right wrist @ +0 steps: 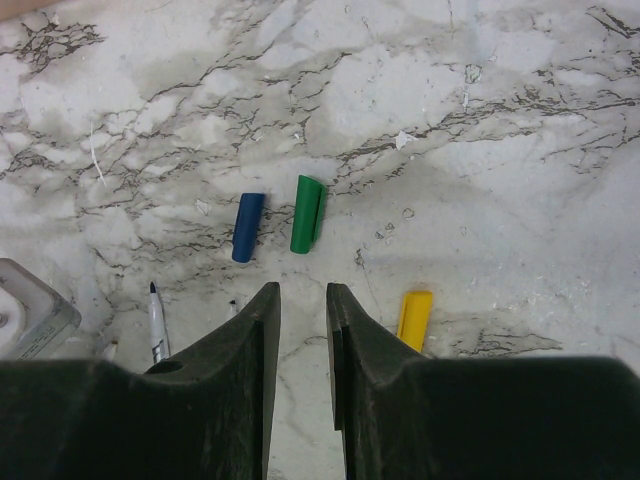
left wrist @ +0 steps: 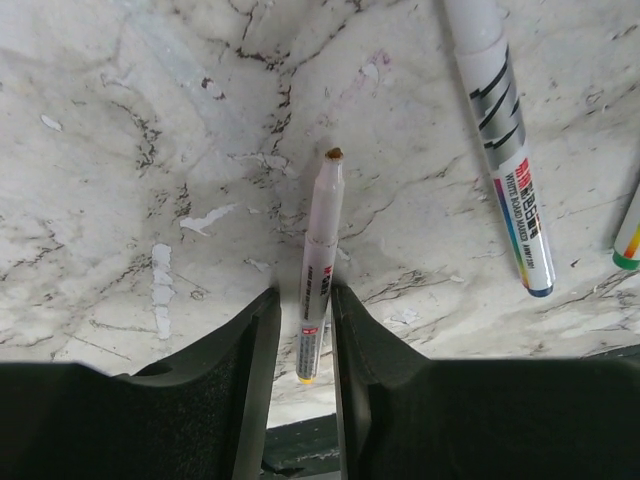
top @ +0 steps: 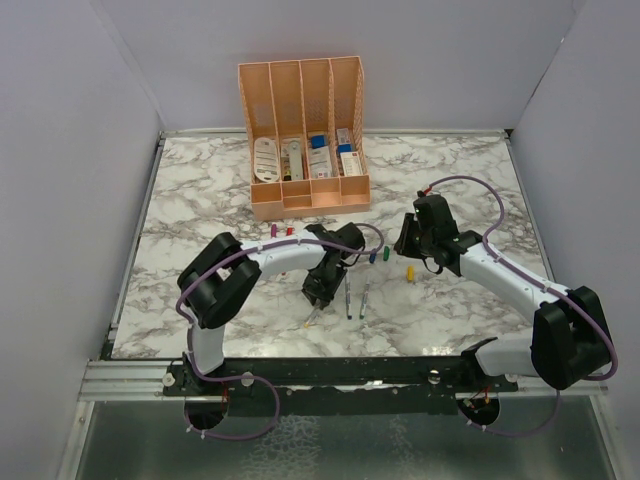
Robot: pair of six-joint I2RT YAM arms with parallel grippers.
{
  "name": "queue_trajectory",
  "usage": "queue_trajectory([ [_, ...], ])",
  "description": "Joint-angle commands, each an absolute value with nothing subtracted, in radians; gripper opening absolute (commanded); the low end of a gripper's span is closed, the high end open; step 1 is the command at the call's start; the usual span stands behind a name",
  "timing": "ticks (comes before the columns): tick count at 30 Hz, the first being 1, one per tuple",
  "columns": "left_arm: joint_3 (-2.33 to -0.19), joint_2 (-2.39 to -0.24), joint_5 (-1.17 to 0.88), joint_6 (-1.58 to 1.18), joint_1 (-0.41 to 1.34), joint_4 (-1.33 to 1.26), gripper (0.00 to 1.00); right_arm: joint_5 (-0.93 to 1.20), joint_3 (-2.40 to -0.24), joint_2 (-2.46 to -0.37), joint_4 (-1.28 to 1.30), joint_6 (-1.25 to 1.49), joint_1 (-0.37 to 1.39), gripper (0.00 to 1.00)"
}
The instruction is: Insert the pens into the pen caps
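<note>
Now left gripper [left wrist: 303,335] around pen [left wrist: 318,275]

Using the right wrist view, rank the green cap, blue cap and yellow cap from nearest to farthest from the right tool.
1. Yellow cap: beside the right tool, just off its right finger.
2. Green cap: ahead of the fingertips.
3. Blue cap: ahead and left, beside the green cap; those two are close to call.

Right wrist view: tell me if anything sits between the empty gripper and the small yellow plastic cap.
Nothing visible does. The right gripper hangs empty above bare marble; the small yellow plastic cap lies just right of its fingers, while the green cap and blue cap lie farther ahead.
</note>
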State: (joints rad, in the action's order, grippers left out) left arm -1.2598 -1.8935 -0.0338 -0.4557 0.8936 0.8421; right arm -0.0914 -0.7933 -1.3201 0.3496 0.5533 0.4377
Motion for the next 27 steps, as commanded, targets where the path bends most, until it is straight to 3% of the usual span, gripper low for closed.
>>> queue_trajectory([
  [1, -1.205, -1.903, -0.044, -0.466, 0.91, 0.85, 0.3, -0.08, -0.804, -1.33, 0.359, 0.559, 0.443, 0.25],
  [10, -1.234, -1.957, -0.03, -0.462, 0.931, 0.847, 0.26, -0.086, -0.819, -1.332, 0.367, 0.552, 0.443, 0.25],
  [16, -1.217, -1.998, 0.015, -0.473, 0.931, 0.813, 0.0, -0.095, -0.817, -1.333, 0.37, 0.552, 0.443, 0.25],
  [27, -1.165, -1.956, 0.058, -0.497, 0.932, 0.739, 0.0, -0.179, -0.78, -1.308, 0.387, 0.578, 0.443, 0.25],
])
